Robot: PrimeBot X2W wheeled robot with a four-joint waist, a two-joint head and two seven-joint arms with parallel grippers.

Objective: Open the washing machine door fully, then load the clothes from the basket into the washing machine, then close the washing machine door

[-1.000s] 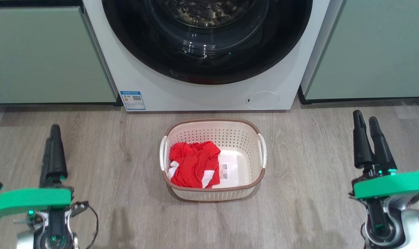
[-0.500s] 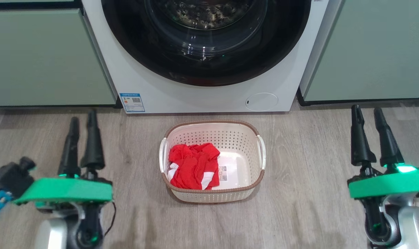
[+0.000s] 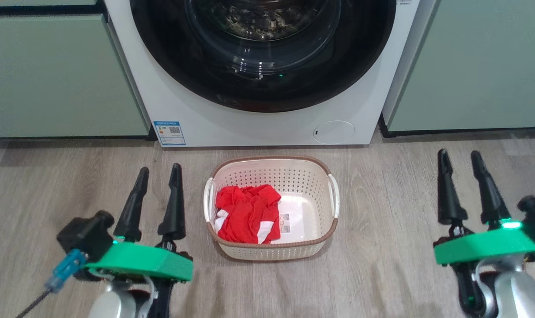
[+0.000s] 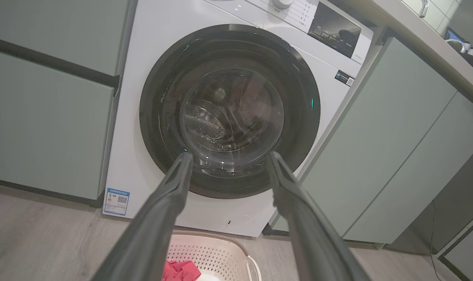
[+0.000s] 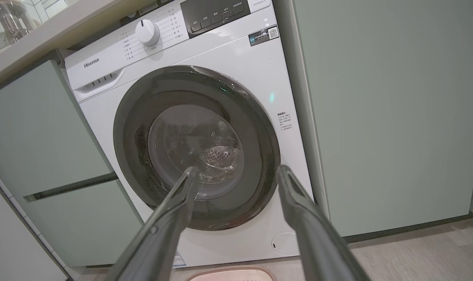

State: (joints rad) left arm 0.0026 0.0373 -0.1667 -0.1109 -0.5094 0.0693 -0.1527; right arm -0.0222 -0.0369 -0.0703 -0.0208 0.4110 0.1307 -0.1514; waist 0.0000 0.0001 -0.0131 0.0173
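The white washing machine [image 3: 170, 101] [image 4: 143, 97] [image 5: 256, 70] stands ahead with its black-rimmed glass door [image 3: 263, 53] [image 4: 229, 113] [image 5: 197, 148] closed flat against the front. On the floor before it sits the cream basket [image 3: 307, 198] [image 4: 217, 253], holding the red clothes [image 3: 247, 213] [image 4: 180, 270] in its left half. My left gripper [image 3: 160, 171] [image 4: 227, 157] is open, just left of the basket. Well to the right of the basket, my right gripper [image 3: 459, 153] [image 5: 237, 170] is open too. Nothing is between either pair of fingers.
Pale green cabinets [image 3: 55, 75] [image 3: 470, 66] flank the machine on both sides. A small round white flap [image 3: 333, 131] sits low on the machine's front. Wood-look floor [image 3: 382, 274] spreads around the basket.
My left gripper has swung right toward the basket and turned. The right gripper has turned a little. The head view has tilted slightly.
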